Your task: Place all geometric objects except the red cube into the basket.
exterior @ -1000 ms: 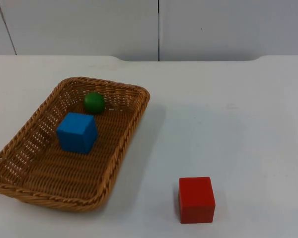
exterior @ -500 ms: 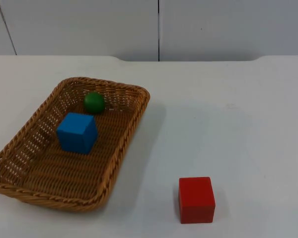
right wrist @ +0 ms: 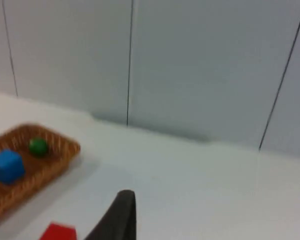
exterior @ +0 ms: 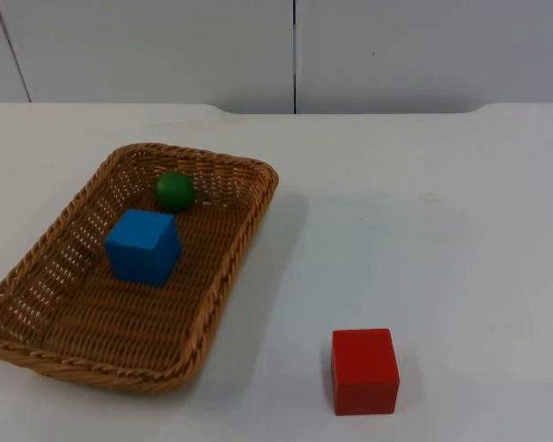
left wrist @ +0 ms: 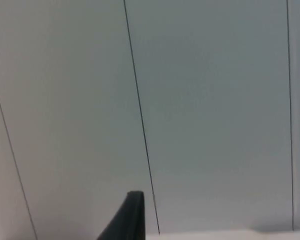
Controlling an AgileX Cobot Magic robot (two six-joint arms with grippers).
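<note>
So: blue cube point(exterior: 143, 246) & green ball point(exterior: 174, 190) in basket point(exterior: 223, 276); red cube point(exterior: 364, 370) on table point(exterior: 424, 230), well apart. Left hand point(left wrist: 130, 220), right hand point(right wrist: 117, 217) raised; fingers' state can't tell.

A white surface point(exterior: 415, 203) runs back to a grey partition wall point(exterior: 147, 46) at the far side; thin dark seams point(exterior: 294, 55) divide its panels.

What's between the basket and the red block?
Nothing: in the top view, bare white table separates the wicker basket from the red cube.
</note>
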